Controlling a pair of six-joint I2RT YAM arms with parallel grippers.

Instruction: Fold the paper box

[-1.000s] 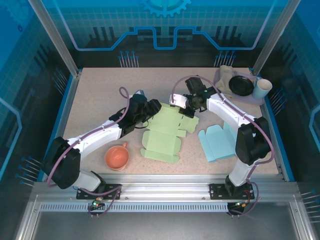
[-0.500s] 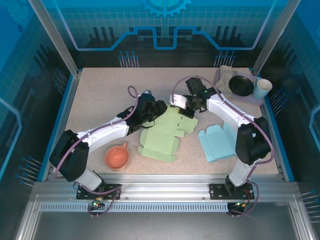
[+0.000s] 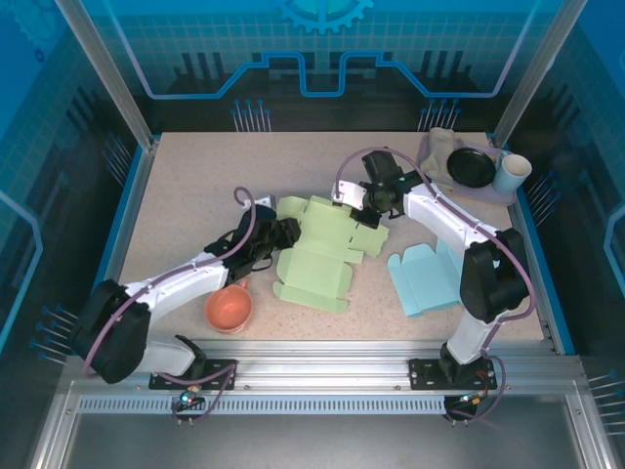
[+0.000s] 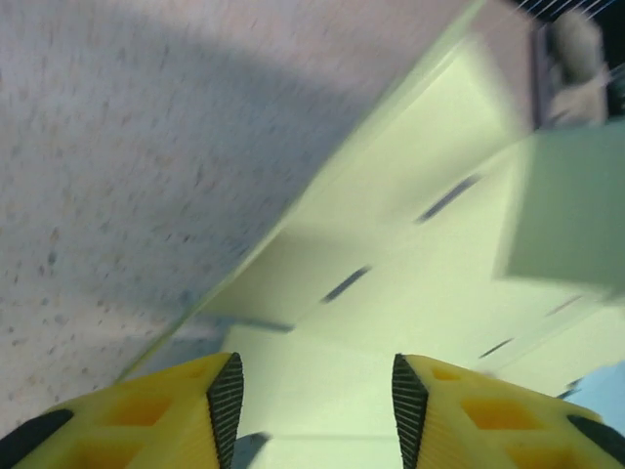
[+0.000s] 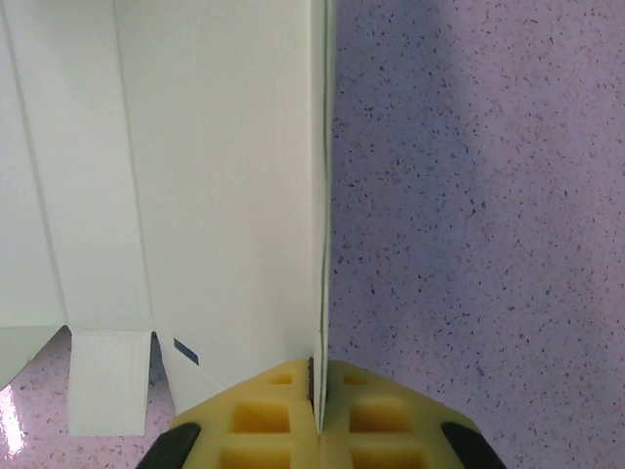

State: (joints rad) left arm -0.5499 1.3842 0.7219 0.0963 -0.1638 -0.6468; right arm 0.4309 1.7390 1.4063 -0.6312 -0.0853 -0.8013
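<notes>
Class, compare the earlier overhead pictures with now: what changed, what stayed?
The left gripper drew back toward its base, to the left edge of the green paper box, jaws open. The right gripper stays pinched on its far edge; blue box and orange cup unmoved.

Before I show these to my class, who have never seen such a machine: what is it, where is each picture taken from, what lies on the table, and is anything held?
Two robot arms stand at a table's near edge. One picture looks down from above; the other two come from wrist cameras. On the table lie a green paper box, a blue paper box, an orange cup, a black dish and a white cup. The right gripper pinches the green box's edge; the left gripper is open near it.
</notes>
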